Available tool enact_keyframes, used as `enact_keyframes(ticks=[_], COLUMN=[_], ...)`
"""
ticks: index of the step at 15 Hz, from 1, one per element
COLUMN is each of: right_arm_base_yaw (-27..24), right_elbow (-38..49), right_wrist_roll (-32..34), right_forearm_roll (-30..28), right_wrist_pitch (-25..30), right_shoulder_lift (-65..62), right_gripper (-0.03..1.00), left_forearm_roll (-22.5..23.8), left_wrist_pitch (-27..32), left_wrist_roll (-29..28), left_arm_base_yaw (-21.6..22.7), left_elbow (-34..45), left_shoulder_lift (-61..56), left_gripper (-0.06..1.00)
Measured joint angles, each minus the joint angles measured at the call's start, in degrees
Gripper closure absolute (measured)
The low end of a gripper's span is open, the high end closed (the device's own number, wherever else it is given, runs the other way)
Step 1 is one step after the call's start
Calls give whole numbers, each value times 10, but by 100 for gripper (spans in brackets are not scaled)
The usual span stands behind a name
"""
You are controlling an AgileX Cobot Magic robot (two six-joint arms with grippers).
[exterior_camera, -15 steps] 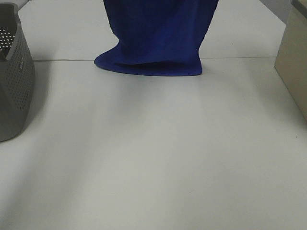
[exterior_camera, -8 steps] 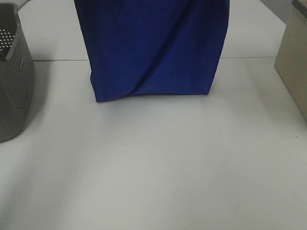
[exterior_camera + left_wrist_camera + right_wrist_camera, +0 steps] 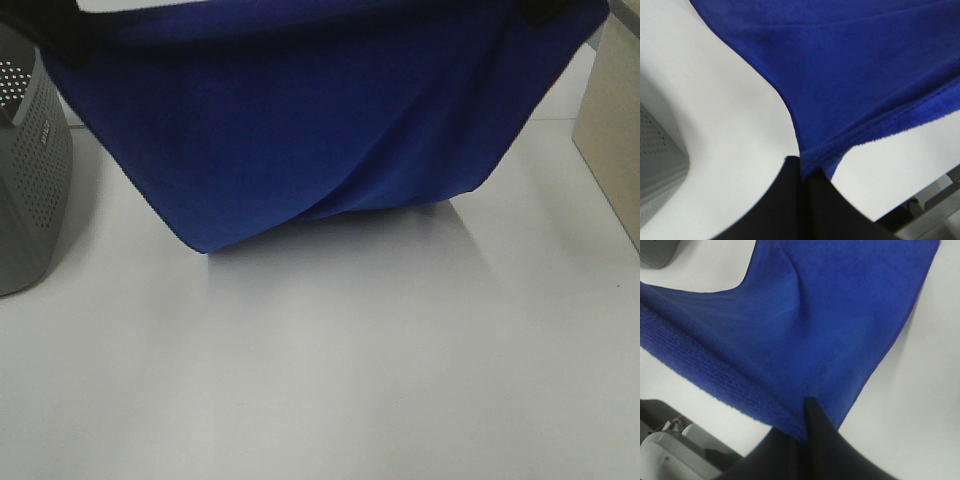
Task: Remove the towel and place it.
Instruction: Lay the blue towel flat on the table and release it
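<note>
Towel (image 3: 320, 130) is held up and stretched wide across the top of the high view, royal blue, hanging in a broad sag between both hands. Left hand (image 3: 802, 172) is clamped on one upper corner, dark fingers pinched together on the hemmed edge. Right hand (image 3: 804, 412) is clamped on the other upper corner, fingers together with the cloth edge bunched between them. In the high view only dark bits of each hand show at the top corners of the cloth.

One diagonal fold runs across the lower part of the towel. Its lowest point is lower-left of centre, close over the white surface (image 3: 330, 380); cannot tell whether it touches. The lower edge rises toward the right, with shadow on the surface beneath it.

Grey perforated basket (image 3: 30, 170) stands at the left edge of the surface, just beside the towel's left side and not under it. Beige box (image 3: 612, 130) sits at the right edge, near the towel's right corner. No tag can be made out on the cloth.
</note>
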Motion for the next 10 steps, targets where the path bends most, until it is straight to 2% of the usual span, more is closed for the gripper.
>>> enact_keyframes(ticks=[3, 5, 10], right_arm_base_yaw=[2, 2, 2], right_elbow=[80, 161, 323], right_wrist_roll=[13, 13, 13], right_forearm_roll=[42, 77, 129], right_wrist_pitch=[-2, -3, -5], right_shoulder_lift=[-32, -56, -81], right_gripper=[95, 95, 95], left_forearm_roll=[-3, -23, -81], left_wrist_pitch=[-5, -7, -9], left_wrist_roll=[21, 50, 56], left_arm_base_yaw=[0, 0, 0], left_elbow=[84, 156, 304], left_shoulder_lift=[-61, -109, -146], left_gripper=[94, 94, 94])
